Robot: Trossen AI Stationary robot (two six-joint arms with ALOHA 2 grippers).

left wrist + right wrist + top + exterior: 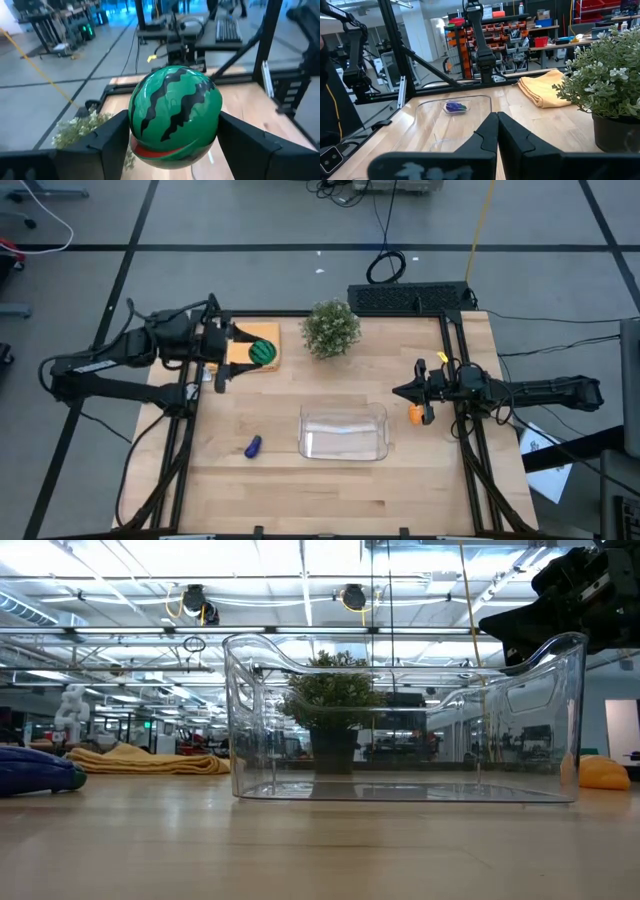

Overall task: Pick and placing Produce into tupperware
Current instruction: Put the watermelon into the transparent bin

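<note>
Left tool (250, 351) clamped on the green striped ball (263, 352), held over the folded yellow-orange cloth (240, 358) at the table's far left; in the left wrist view the ball (175, 116) fills the gap between both fingers (107, 140), showing a red band along its lower edge; whether it clears the cloth cannot be told from overhead.

Right tool (408, 392) has its jaws pressed together with nothing between them, hovering near the right edge of the table (440, 490); in the low view only part of it (565, 600) shows, cut off at the upper corner.

Tupperware (343, 432) sits empty at table centre-front, walls clear, so the potted plant (333, 710) is seen through it in the low view; orange piece (415, 415) lies on the table just right of the container, close under the right tool, partly hidden behind the container's corner in the low view (603, 772); purple piece (252, 445) lies to the container's left, apart from it, cut off at the frame edge in the low view (35, 770).

Surface: pale wood planks, dark frame rails down both sides; room beyond: grey floor with cables, a keyboard (410, 298) behind the table, shelving and ceiling lights.
</note>
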